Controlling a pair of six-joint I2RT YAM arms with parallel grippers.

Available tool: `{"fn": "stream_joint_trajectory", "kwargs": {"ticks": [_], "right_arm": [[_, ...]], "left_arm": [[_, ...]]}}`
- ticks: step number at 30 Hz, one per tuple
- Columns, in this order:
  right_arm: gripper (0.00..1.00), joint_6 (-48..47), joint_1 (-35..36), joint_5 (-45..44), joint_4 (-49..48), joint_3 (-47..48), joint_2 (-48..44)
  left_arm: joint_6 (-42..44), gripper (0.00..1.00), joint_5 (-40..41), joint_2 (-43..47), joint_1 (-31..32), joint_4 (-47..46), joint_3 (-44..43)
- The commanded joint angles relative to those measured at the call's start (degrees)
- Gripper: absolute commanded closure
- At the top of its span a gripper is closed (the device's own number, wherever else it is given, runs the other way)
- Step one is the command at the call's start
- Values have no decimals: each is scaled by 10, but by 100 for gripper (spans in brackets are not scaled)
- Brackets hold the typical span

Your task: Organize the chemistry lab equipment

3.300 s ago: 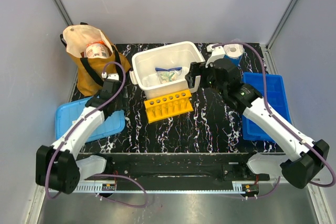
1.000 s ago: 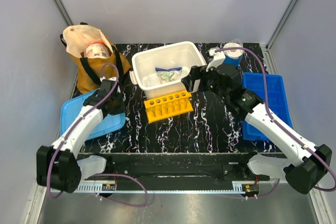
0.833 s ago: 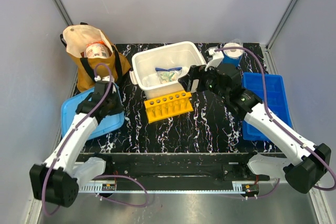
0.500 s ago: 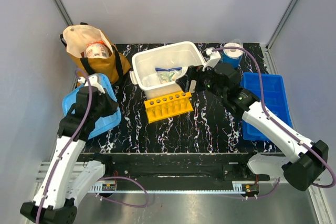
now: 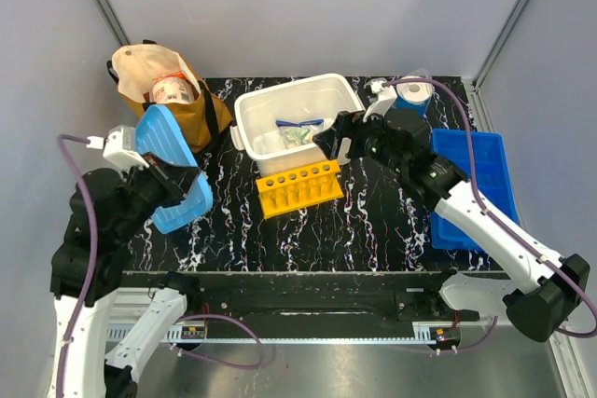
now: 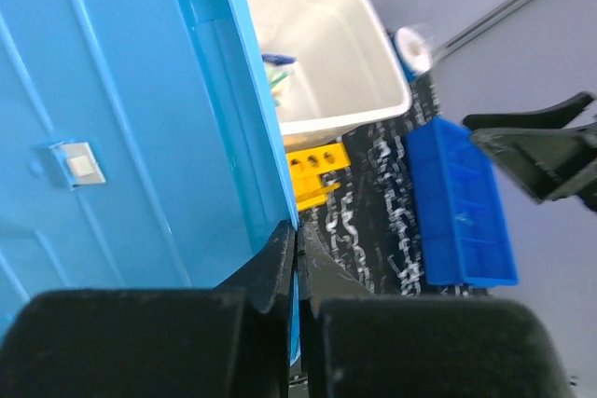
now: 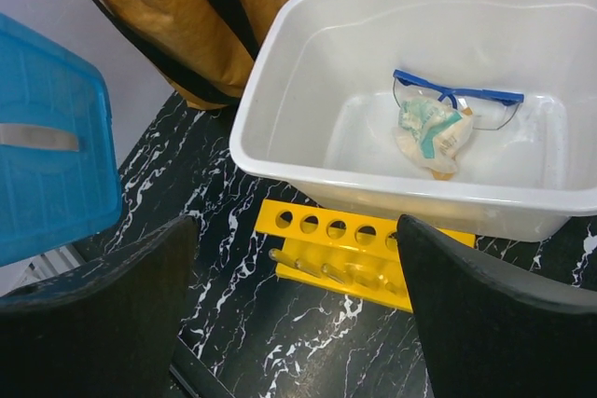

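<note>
Two sets of fingers, doing different jobs. Left fingers (image 6: 297, 247) are clenched on the edge of a light blue lid (image 6: 112, 90). The lid is held up off the worktop (image 5: 373, 221), tilted on edge, at the left and just near of the brown bag (image 5: 177, 118).

Right fingers (image 5: 332, 142) are spread wide with nothing between them. They hover over the near right rim of the white bin (image 7: 317, 53), with the yellow rack (image 5: 298, 187) just below.

Likely step: the right arm comes over to take the lid from the left. To do it well, bring the right fingers left to the lid and close on its edge. Keep the lid up and toward the right fingers so they can take it.

Safety glasses (image 7: 454, 98) lie on the bin floor toward its far side. Their long axis runs left to right, with the blue brow bar on the far side and the lenses toward near. A crumpled pale packet (image 7: 431, 135) touches them on the near side. Thin tubes (image 7: 326, 269) seem to lie along the rack's length, though it is hard to be sure.
</note>
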State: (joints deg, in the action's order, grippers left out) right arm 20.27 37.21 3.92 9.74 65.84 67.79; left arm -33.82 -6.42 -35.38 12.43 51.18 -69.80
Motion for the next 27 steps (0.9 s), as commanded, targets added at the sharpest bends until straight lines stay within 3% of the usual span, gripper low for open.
{"fn": "stream_joint_trajectory", "kwargs": {"ticks": [1, 5, 11, 18, 27], "right_arm": [[8, 6, 22, -8, -33, 22, -34], [8, -22, 74, 13, -130, -12, -49], [7, -157, 230, -59, -352, -98, -37], [9, -265, 316, -74, -625, -148, 88], [4, -371, 368, -182, -852, -133, 249]], "left_arm": [[-24, 100, -32, -4, 9, -26, -79], [-56, 100, -55, -10, 13, -55, -115], [-116, 100, -92, -16, 13, -155, -103], [-217, 100, -112, -22, 13, -286, -42], [-272, 100, -131, -40, 13, -369, -17]]}}
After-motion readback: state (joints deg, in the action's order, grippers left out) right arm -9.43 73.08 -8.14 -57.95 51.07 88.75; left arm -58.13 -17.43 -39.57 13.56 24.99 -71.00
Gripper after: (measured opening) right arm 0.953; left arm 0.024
